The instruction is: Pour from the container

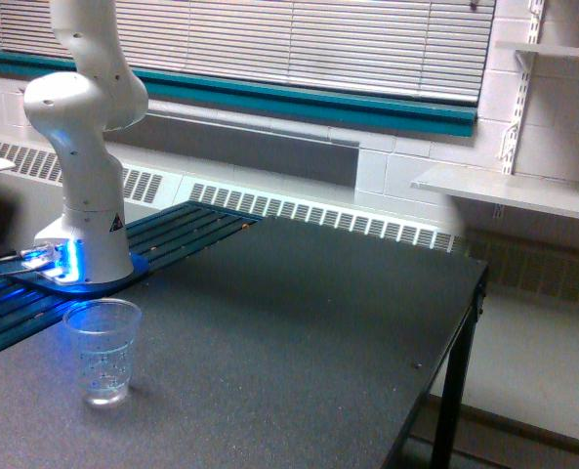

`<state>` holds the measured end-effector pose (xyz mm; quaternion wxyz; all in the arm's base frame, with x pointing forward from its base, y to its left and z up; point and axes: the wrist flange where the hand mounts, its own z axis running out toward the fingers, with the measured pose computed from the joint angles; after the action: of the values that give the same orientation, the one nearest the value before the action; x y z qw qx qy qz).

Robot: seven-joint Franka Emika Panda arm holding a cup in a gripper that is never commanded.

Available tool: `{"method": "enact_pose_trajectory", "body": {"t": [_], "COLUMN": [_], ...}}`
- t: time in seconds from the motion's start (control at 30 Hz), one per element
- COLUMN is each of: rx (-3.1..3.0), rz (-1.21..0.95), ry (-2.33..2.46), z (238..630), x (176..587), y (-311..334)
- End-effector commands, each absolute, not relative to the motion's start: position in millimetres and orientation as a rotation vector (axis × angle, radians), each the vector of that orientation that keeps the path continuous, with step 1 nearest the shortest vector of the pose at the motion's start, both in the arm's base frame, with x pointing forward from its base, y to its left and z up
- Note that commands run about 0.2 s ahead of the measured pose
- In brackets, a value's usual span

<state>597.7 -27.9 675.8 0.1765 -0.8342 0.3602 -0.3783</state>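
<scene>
A white, jointed robot arm [79, 147] stands on its blue-lit base at a dark speckled table [299, 332], a black warning triangle on its pedestal. A clear plastic cup with fine dotted markings [102, 350] stands upright before it. Gripper and pouring container lie outside the view.

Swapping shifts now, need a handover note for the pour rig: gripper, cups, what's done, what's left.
Gripper: out of frame; only the arm's base and lower links show, at the exterior view's left. Can't confirm what it holds.
Pour container: not visible.
On the table: one clear cup with dotted markings, upright, in front of the base, near the front left corner. Any contents too faint to tell.
Done: nothing can be confirmed; no spill seen on the table.
Left: check the gripper and its cup directly, then pour.
</scene>
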Motion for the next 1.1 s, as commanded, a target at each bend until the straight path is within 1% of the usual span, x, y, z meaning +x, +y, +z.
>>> {"method": "enact_pose_trajectory", "body": {"t": [0.03, 0.3, 0.5, 0.67, 1.1], "rx": [-2.354, -2.336, -2.343, -2.370, -2.500], "rz": [-1.103, -1.107, -1.116, -1.094, -1.007], "ry": [1.028, 1.032, 1.044, 1.050, 1.126], "z": [686, 677, 662, 643, 578], "x": [594, 588, 582, 576, 561], "y": [-30, -37, -44, -56, -79]}}
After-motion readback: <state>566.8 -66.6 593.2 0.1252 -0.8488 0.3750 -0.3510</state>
